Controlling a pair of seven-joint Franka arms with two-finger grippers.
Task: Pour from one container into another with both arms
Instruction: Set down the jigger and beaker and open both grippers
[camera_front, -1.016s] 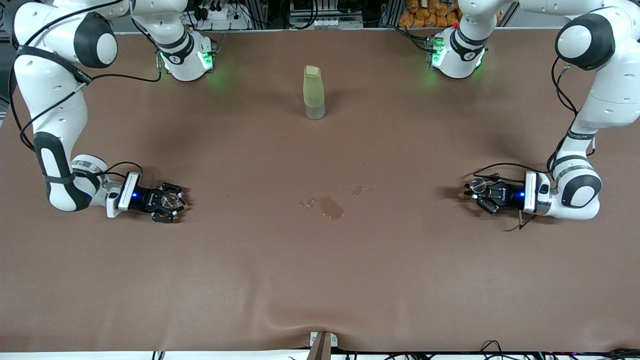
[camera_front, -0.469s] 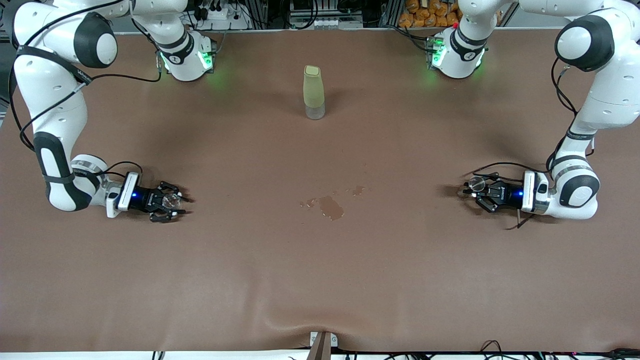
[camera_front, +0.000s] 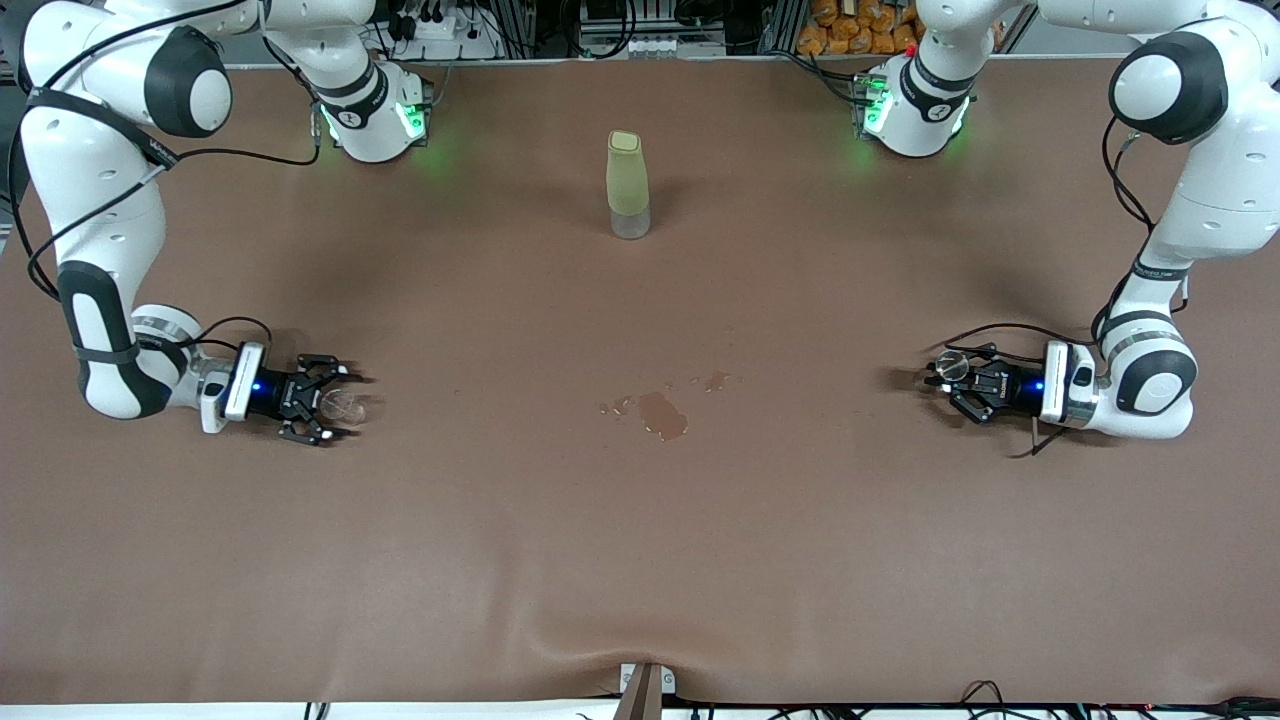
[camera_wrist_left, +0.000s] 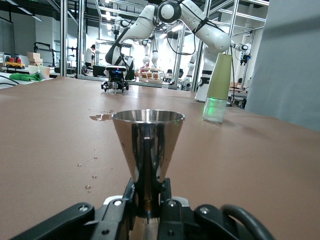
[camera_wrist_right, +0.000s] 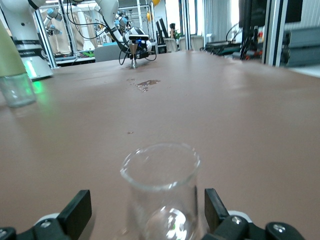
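Two vessels sit at the two ends of the tabletop (camera_front: 640, 560), each upright. The left pincer (camera_front: 950, 385) is clenched on the stem of a steel cone-shaped measuring cup (camera_wrist_left: 148, 150), low over the left arm's end. The right pincer (camera_front: 335, 405) stands released around a clear glass beaker (camera_wrist_right: 161, 192) resting on the tabletop at the right arm's end, between its fingers (camera_wrist_right: 75, 212) without contact. Spilled liquid (camera_front: 662, 412) lies midway between them.
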